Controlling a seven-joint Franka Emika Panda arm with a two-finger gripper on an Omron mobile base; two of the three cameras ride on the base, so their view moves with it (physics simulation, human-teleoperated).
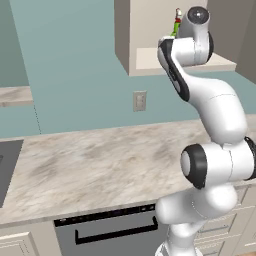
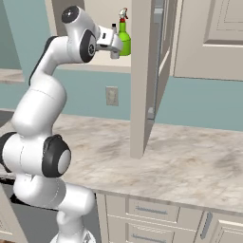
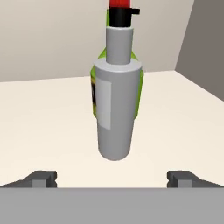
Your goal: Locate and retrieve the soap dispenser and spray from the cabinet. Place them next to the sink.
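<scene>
The soap dispenser (image 3: 114, 109), a grey cylinder with a narrower neck and dark pump top, stands upright on the pale shelf board of the cabinet (image 3: 43, 118). Directly behind it stands the spray (image 2: 124, 39), green with a red collar; the hand view shows only its edges and part of its label past the dispenser. The right base view shows its white trigger. The end effector (image 3: 113, 178) is open, its fingertips (image 3: 43, 178) spread wide, short of the dispenser. In the left base view, the sink (image 1: 7, 165) lies at the table (image 1: 100, 165) edge, well apart.
</scene>
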